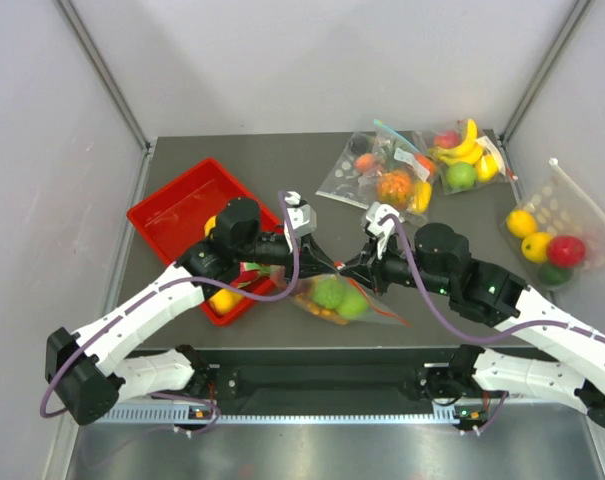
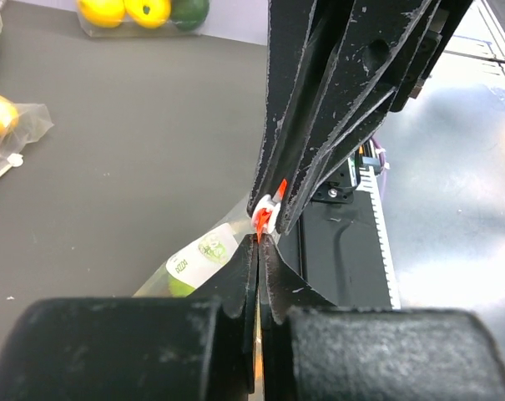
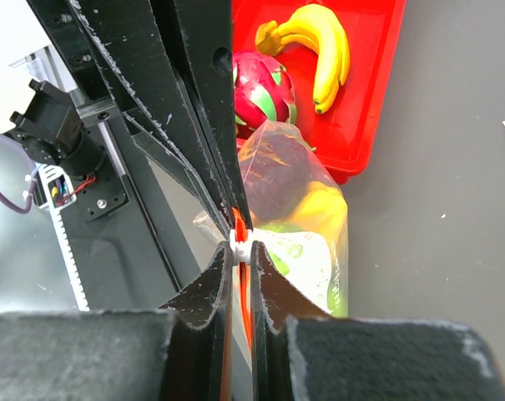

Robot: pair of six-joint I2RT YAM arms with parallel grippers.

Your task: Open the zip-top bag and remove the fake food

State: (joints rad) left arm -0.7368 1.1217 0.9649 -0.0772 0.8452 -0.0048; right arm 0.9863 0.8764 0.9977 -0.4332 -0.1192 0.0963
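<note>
Left fingers (image 2: 254, 251) and right fingers (image 3: 231, 261) both pinched shut on the mouth of the zip-top bag (image 1: 344, 300), high above the counter (image 1: 282, 170). An uneven pull risked the strip slipping free and the fake food (image 1: 329, 293) tumbling out!

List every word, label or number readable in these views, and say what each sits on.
No text reads clearly.
The white label on the zip-top bag: green print, too blurred to read.
The small labels on the far bags: too small to read.
</note>
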